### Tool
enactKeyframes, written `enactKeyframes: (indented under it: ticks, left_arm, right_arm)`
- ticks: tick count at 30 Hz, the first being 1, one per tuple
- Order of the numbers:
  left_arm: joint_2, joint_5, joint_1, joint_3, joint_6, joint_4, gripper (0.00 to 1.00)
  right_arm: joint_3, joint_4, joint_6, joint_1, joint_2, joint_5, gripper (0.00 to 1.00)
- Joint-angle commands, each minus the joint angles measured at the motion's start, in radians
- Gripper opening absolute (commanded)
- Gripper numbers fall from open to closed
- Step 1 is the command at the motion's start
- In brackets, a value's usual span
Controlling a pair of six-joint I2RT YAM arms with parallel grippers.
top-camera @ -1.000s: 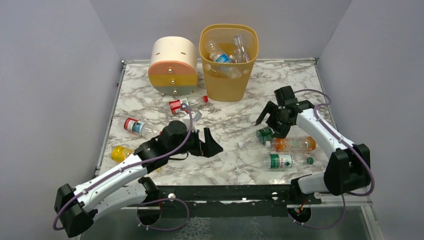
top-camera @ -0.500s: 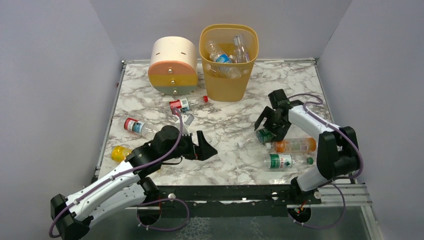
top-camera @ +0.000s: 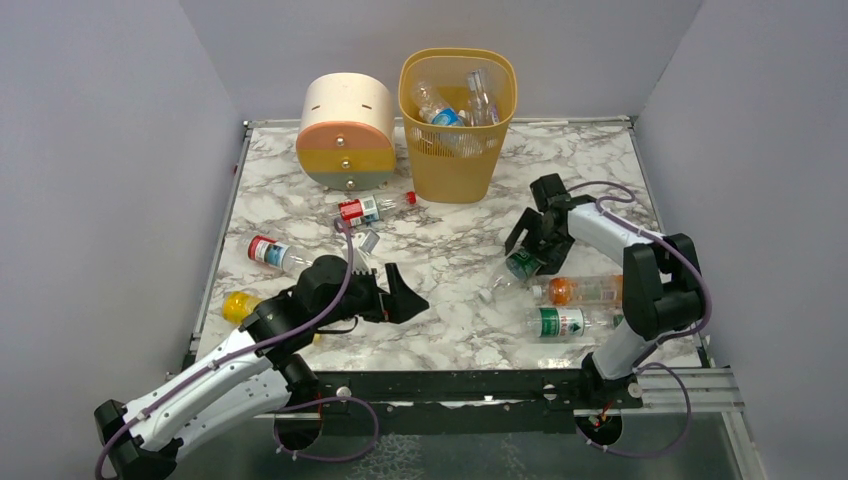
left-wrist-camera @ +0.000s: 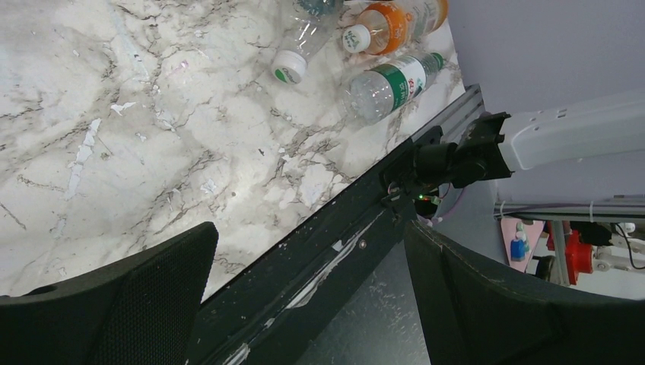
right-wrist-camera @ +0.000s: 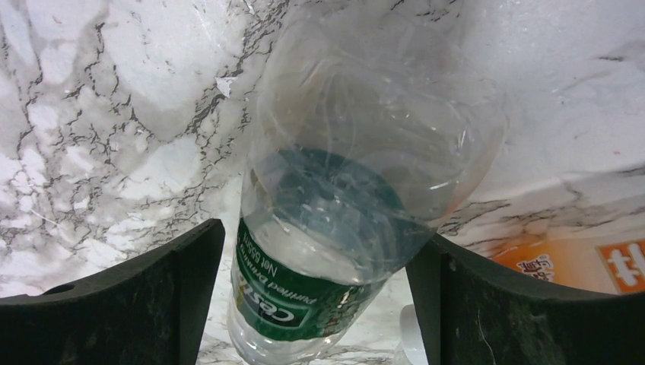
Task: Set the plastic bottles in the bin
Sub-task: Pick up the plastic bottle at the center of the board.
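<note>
Bin [top-camera: 456, 172] at the far side of the marble table [top-camera: 450, 340]: tall, yellow-orange, rounded-square rim, mesh band below the rim. We see several clear bottles [top-camera: 452, 112] piled inside it, one with a blue label. Just left of it sits the round drawer unit [top-camera: 346, 130], with cream, orange and green bands.

More bottles are loose on the table, all lying down. Near the right arm:
- The white-capped green-label bottle [right-wrist-camera: 335, 228] is clear, and its label print is upside down in the right wrist view.
- The orange bottle [top-camera: 588, 290] lies just beside it, toward the near edge.
- The green-capped green-label bottle [top-camera: 562, 322] is nearer still.

On the left half:
- The red-label bottle [top-camera: 366, 208], with a red cap, lies in front of the drawer unit.
- The red-capped bottle [top-camera: 272, 252] is near the left edge.
- The yellow bottle [top-camera: 240, 304] is partly hidden by the left arm.

Right gripper [top-camera: 528, 248] is low over the white-capped green-label bottle. Its jaws are spread wide, one finger on each side of the bottle's base end. We cannot tell if the fingers touch it.

Left gripper [left-wrist-camera: 309, 232] is spread too, with nothing between its fingers. It hangs over bare marble, apart from the bottles, and its wrist view looks toward the table's front edge.
</note>
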Motion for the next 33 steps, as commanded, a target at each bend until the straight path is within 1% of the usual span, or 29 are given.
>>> enactKeyframes:
  ticks: [1,8,13,16,24,29,33]
  left_arm:
    - [-0.024,-0.029,-0.006,-0.004,-0.011,-0.021,0.99]
    - [-0.038,-0.035,-0.007,0.001,-0.013,-0.041,0.99]
    - [-0.044,-0.039,-0.007,0.003,-0.016,-0.052,0.99]
    - [-0.051,-0.04,-0.007,0.003,-0.02,-0.062,0.99]
    - [-0.089,-0.054,-0.007,0.003,-0.034,-0.096,0.99]
    - [-0.098,-0.056,-0.007,0.003,-0.036,-0.111,0.99]
    - [-0.101,-0.057,-0.006,0.002,-0.036,-0.116,0.99]
  right_arm:
    - [0.014,0.047,-0.028,-0.001,0.035,-0.006,0.86]
    - [0.003,0.074,-0.051,-0.001,0.0,-0.037,0.71]
    - [0.021,0.059,-0.068,-0.001,-0.098,-0.05,0.65]
    - [0.047,0.039,-0.085,-0.002,-0.162,-0.061,0.63]
    - [0.167,-0.03,-0.132,-0.001,-0.323,-0.078,0.62]
    - [0.302,-0.09,-0.142,-0.001,-0.369,-0.083,0.61]
    - [0.429,-0.085,-0.14,-0.001,-0.377,-0.104,0.61]
